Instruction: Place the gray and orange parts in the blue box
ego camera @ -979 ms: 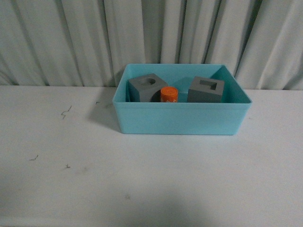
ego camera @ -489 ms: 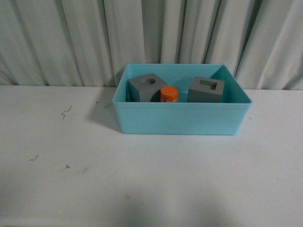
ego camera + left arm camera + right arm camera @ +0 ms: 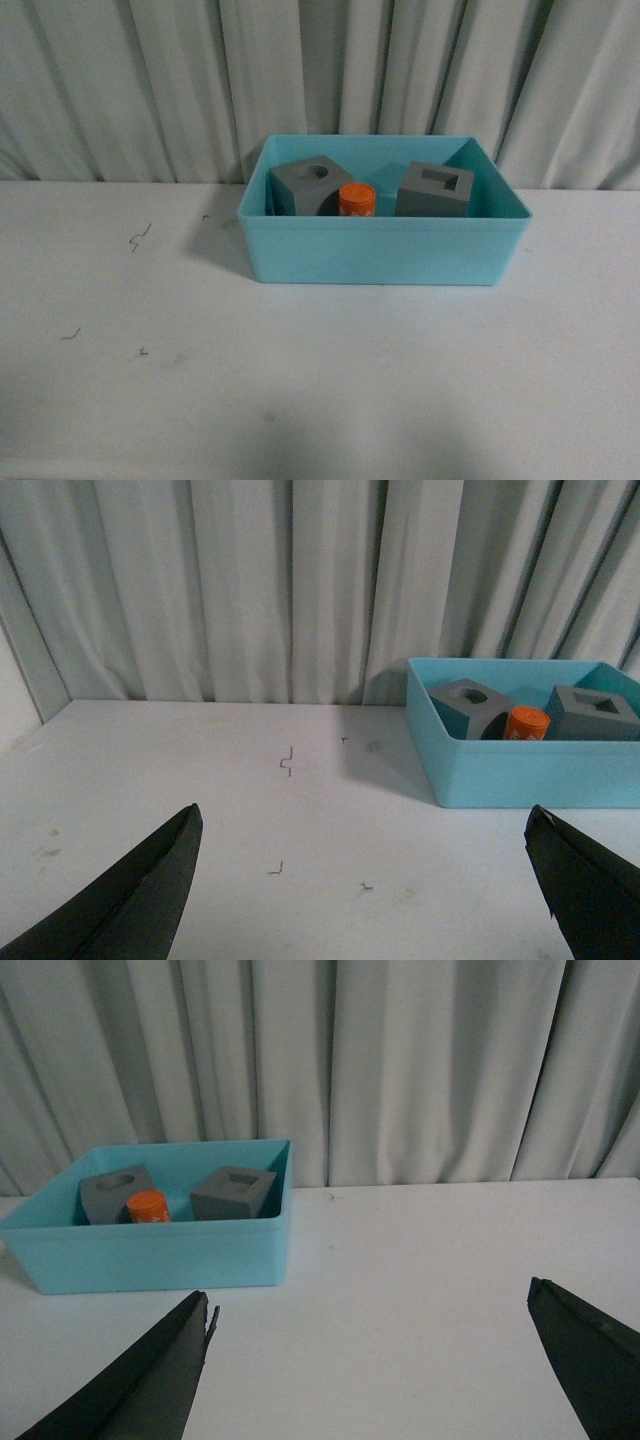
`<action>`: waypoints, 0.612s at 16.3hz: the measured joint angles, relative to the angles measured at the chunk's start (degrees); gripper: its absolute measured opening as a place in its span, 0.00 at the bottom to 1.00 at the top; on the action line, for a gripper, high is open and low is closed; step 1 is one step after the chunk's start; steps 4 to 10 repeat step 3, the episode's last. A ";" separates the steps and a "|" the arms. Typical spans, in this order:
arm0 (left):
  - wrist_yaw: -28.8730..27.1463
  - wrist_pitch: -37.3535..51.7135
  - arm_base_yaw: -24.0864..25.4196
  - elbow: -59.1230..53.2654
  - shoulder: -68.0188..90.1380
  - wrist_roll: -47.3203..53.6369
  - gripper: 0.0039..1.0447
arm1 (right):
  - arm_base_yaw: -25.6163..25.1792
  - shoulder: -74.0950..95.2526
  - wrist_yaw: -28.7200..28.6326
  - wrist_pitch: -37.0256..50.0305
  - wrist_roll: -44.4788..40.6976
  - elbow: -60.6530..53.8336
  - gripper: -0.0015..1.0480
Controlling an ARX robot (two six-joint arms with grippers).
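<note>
The blue box (image 3: 385, 255) stands at the back middle of the white table. Inside it sit a gray block with a round hole (image 3: 305, 186), an orange cylinder (image 3: 357, 200) and a gray block with a rectangular slot (image 3: 435, 189). The wrist views show the same box (image 3: 520, 773) (image 3: 150, 1252) with the blocks and the orange cylinder (image 3: 526, 723) (image 3: 148, 1206) inside. My left gripper (image 3: 365, 825) is open over bare table, well short of the box. Also open and empty, my right gripper (image 3: 370, 1305) hangs over the table beside the box. Neither arm shows in the front view.
Pale pleated curtains (image 3: 320, 80) hang close behind the table. Small dark marks (image 3: 138, 238) dot the white tabletop (image 3: 320, 380) on the left side. The table's left edge (image 3: 25, 730) shows in the left wrist view.
</note>
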 joint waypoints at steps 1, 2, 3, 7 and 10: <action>0.00 0.00 0.00 -0.02 0.00 0.02 0.94 | 0.00 0.02 0.00 0.00 0.00 0.00 0.94; 0.00 0.00 0.00 -0.02 0.00 0.02 0.94 | 0.00 0.00 0.00 0.00 0.00 0.00 0.94; 0.00 0.00 0.00 -0.02 0.00 0.02 0.94 | 0.00 0.00 0.02 0.00 0.00 0.00 0.94; 0.00 0.00 0.00 -0.02 0.00 0.02 0.94 | 0.00 0.00 0.02 0.00 0.00 0.00 0.94; 0.00 0.00 0.00 -0.02 0.00 0.02 0.94 | 0.00 0.00 0.02 0.00 0.00 0.00 0.94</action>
